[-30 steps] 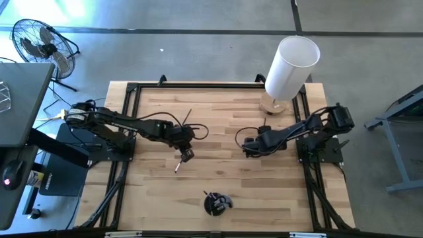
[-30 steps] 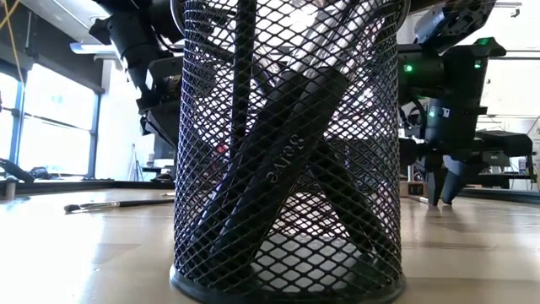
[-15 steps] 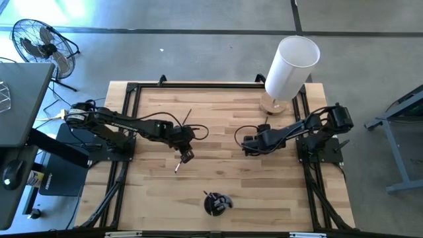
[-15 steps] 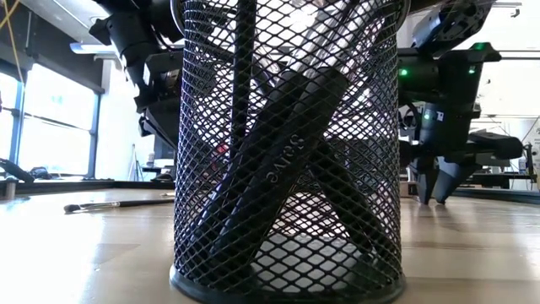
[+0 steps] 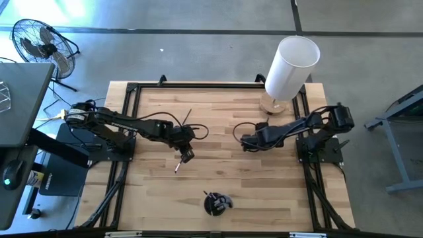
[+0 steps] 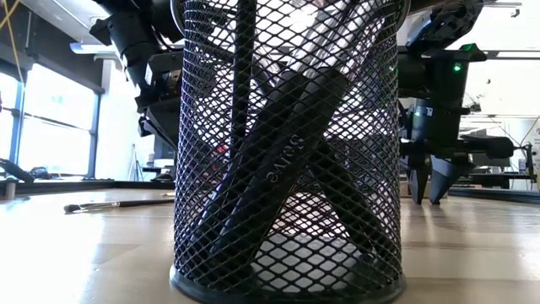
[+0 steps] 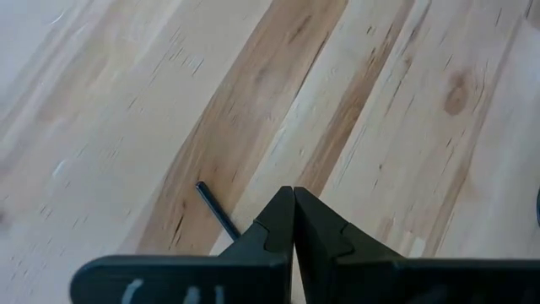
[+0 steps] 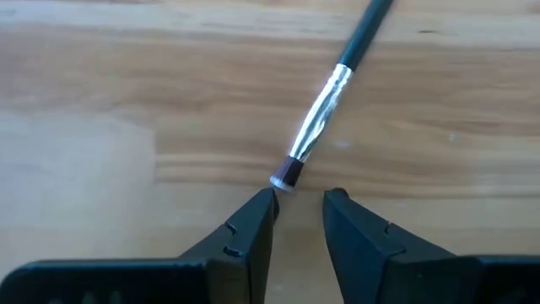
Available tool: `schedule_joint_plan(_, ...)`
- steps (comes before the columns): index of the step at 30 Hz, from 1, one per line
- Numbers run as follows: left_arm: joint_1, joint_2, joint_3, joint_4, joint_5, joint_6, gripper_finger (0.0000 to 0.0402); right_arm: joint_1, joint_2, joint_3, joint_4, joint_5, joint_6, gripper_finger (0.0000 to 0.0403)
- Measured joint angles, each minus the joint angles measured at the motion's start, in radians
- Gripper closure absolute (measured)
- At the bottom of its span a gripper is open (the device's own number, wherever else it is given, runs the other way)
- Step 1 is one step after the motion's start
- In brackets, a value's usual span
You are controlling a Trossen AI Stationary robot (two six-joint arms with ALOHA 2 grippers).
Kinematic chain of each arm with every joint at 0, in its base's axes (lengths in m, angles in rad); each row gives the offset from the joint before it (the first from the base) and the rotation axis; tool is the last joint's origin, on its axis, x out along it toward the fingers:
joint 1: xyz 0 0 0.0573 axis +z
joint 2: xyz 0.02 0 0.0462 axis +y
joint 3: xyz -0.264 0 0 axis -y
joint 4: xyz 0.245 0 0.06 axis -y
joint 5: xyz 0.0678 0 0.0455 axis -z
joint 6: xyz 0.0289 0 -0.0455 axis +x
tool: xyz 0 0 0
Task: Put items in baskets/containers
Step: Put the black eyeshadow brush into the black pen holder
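The right gripper (image 8: 298,211) hangs low over the pale wooden table (image 5: 218,172), its two dark fingers (image 8: 253,221) parted a little with nothing between them. Just beyond the fingertips lies a thin makeup brush with a dark handle, a bright metal ferrule and a small dark tip (image 8: 316,127); its tip points at the gap between the jaws, flat on the wood and not yet touched. Taking the round black wire-mesh cup (image 5: 216,203) as the landmark, this gripper sits well away from it, on the far side of the table and toward the right arm's base, with the tall white cylinder (image 5: 291,66) farther off still.

The left gripper (image 7: 294,221) is pressed fully shut. A thin dark stick (image 7: 218,211), probably a brush handle, runs under its fingers; whether it is pinched there I cannot tell. This gripper is also well apart from the cup, across the table toward the left arm's base.

The cup, seen close in the low view (image 6: 287,152), already holds several dark-handled brushes leaning against its mesh wall, so much of the job looks done. Another slim brush (image 6: 118,204) lies flat on the table beyond the cup. At least two brushes remain outside it.
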Motion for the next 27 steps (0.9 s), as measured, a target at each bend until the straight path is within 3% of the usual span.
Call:
schedule_joint_plan(12, 0.0, 0.0, 0.001, 0.025, 0.0, -0.004, 0.0401, -0.046, 0.004, 0.061, 0.038, -0.03, -0.088, 0.0299)
schedule_joint_plan(19, 0.0, 0.0, 0.001, 0.025, 0.0, -0.005, 0.0401, -0.047, 0.004, 0.059, 0.029, 0.051, -0.003, 0.0299)
schedule_joint_plan(27, 0.0, 0.0, 0.001, 0.025, 0.0, -0.001, 0.0401, -0.05, 0.002, 0.059, 0.019, -0.053, -0.04, 0.0299)
